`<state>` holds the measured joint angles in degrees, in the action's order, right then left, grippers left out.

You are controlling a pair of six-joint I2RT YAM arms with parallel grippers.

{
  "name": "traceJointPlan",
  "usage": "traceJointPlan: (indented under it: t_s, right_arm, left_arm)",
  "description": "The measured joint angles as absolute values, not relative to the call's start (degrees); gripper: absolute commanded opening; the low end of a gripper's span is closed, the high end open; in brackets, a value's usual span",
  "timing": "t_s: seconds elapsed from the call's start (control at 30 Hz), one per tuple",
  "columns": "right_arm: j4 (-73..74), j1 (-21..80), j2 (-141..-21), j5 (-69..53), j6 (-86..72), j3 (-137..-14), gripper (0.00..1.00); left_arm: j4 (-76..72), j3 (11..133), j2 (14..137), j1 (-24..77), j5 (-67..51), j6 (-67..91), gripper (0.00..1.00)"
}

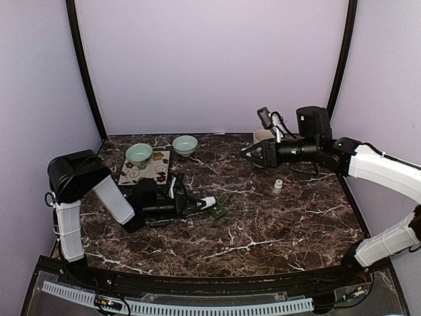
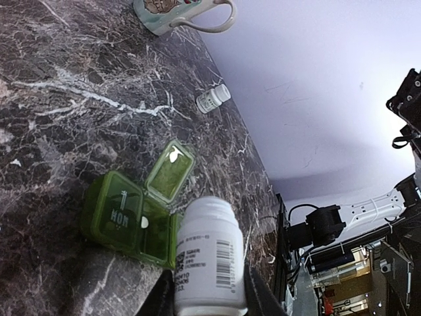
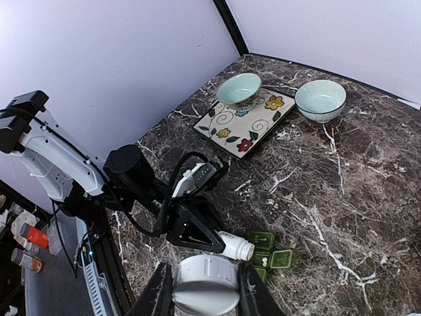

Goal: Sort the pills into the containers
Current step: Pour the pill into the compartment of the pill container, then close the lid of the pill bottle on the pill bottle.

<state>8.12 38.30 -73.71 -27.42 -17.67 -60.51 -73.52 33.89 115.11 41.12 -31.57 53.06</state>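
- Top view: L gripper (image 1: 200,205) low over the marble table (image 1: 276,230), center-left of frame, clamped on a white pill bottle (image 1: 206,203) lying near-horizontal. The bottle's free end points at the green pill organizer (image 1: 221,208), which sits on the table at frame center, just right of the bottle.
- R gripper (image 1: 252,155) is up off the table, upper right, pointing left. Jaw state not readable from this angle.
- Small white vial (image 1: 278,186) upright on the table below the R gripper, well apart from the organizer. Cream mug (image 1: 262,136) at the back edge behind the R gripper.
- Upper left: teal bowl (image 1: 139,155) on the back corner of a floral plate (image 1: 146,171). Second teal bowl (image 1: 185,145) on the table just right of the plate.
- L wrist view: fingers on either side of the bottle at bottom center, barcode label facing cam. Organizer at lower left, just beyond the bottle, w/ at least one lid flipped up. White pill (image 2: 144,222) in an open compartment.
- R wrist view: R fingers closed on a white round cap (image 3: 205,289) at bottom center. Organizer is right of center, low in frame, w/ the bottle's neck just beside it. Can't tell if they touch.
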Motion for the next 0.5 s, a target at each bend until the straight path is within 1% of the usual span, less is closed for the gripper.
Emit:
traceJointPlan:
  t_s: [0.27, 0.5]
  right_arm:
    - [8.14, 38.3, -74.08, -28.58, -18.15, -60.8, 0.0]
    - [8.4, 38.3, -75.68, -30.79, -19.35, -63.13, 0.0]
  left_arm:
    - [-77.87, 31.59, 111.33, 41.12, -33.28, 54.87, 0.0]
    - [-79.09, 31.14, 104.62, 41.1, -36.47, 56.29, 0.0]
